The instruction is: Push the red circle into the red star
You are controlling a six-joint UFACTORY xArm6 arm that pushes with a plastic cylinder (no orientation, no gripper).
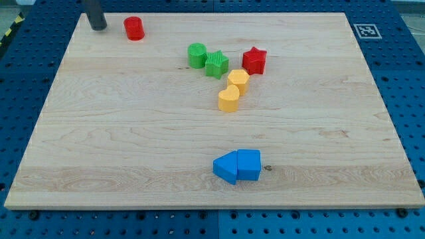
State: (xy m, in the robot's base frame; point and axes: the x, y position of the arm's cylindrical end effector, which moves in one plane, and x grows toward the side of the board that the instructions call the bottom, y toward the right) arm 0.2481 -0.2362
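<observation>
Red circle [134,28] sat in the upper left of the frame, near the table's [133,146] far edge, standing upright on its flat base. My tip [98,27] rested just beside it toward the frame's left, apart from it by a small gap, not touching. No claw on this rig, only the bare rod, so nothing was released, clenched or grasping; contact would be by pushing alone.

Red star [254,60] lay well apart, right of centre in the upper part of the frame. Just left of it: green star [216,64] touching a green cylinder [196,55]. Below the red star, two yellow blocks [234,89] stacked along a diagonal, shapes hard to make out. Blue pair [238,166] in the lower middle, out of the way.

Handling, as judged: circle looked like a small, light, rigid plastic piece, likely to slide easily on the smooth wood. Round wall gives no flat face, so an off-centre push would probably let it roll off the tip sideways. Best contact point seemed the side facing the frame's upper left, directly opposite the red star.

Risk: a straight line to the star ran close above the green cylinder and green star; clipping them could deflect the circle. A slightly higher approach looked safer.
</observation>
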